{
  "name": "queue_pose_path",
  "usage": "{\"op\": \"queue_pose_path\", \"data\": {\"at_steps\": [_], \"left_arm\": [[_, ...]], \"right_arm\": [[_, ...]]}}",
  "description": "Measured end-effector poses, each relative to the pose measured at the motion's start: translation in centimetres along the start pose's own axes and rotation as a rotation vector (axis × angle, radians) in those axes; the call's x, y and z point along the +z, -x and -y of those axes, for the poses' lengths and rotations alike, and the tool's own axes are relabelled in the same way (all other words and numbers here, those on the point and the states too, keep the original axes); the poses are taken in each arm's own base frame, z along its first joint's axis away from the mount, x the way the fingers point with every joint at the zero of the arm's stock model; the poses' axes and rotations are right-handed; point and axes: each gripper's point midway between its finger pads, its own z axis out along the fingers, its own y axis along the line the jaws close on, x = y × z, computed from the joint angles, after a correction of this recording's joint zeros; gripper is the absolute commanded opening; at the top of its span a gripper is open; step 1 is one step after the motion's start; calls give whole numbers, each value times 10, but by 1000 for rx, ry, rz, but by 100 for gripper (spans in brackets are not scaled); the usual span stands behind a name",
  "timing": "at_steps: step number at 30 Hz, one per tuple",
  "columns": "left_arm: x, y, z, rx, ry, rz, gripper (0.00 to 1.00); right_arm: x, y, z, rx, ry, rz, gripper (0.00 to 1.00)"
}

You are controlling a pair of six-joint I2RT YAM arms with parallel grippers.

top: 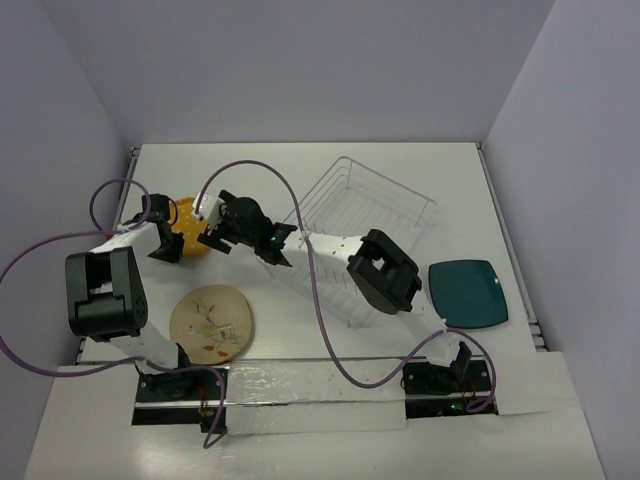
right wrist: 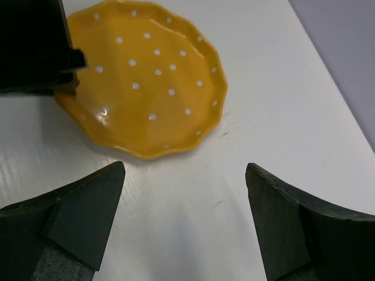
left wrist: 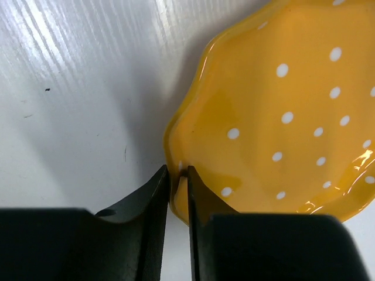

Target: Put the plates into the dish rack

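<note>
The orange-yellow scalloped plate point(top: 188, 228) with pale dots lies at the table's left. My left gripper point(top: 166, 238) is shut on its rim; in the left wrist view the fingertips point(left wrist: 177, 172) pinch the plate's edge point(left wrist: 281, 117), one finger on either side. My right gripper point(top: 214, 230) is open and empty just right of that plate. In the right wrist view its jaws point(right wrist: 184, 170) stand wide apart over bare table, short of the plate point(right wrist: 146, 76). The beige patterned plate point(top: 212, 322) lies front left. The dark teal plate point(top: 467, 292) lies at the right. The wire dish rack point(top: 362, 215) stands in the middle.
The right arm stretches across the front of the rack, with purple cables looping over both arms. The left gripper's black body point(right wrist: 35, 47) shows at the plate's left rim in the right wrist view. Grey walls enclose the table on three sides.
</note>
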Motion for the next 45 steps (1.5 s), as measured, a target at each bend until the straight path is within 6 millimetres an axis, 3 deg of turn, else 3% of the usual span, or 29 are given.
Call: {"op": "queue_pose_path", "data": {"at_steps": [2, 10, 15, 20, 29, 37, 38, 41, 45], "left_arm": [[0, 1, 2, -4, -6, 2, 0], [-7, -1, 13, 7, -27, 13, 0], [-40, -8, 20, 48, -76, 30, 0], [-70, -18, 8, 111, -90, 11, 0], [-89, -19, -12, 128, -87, -1, 0], [-105, -16, -13, 132, -127, -2, 0], [-105, -17, -12, 133, -130, -8, 0], [-106, -18, -11, 134, -137, -14, 0], [-104, -15, -9, 129, -150, -2, 0]], "right_arm": [[-1, -9, -3, -3, 7, -18, 91], [-7, -21, -23, -124, 121, -11, 91], [-9, -26, -39, -228, 197, -7, 91], [-10, -22, -49, -312, 216, 1, 92], [-6, -4, -64, -362, 233, 27, 91], [-7, -27, -81, -430, 278, -51, 88], [-8, -26, -84, -434, 286, -51, 86], [-5, -28, -88, -435, 265, -56, 64], [4, -32, -82, -434, 197, -58, 21]]}}
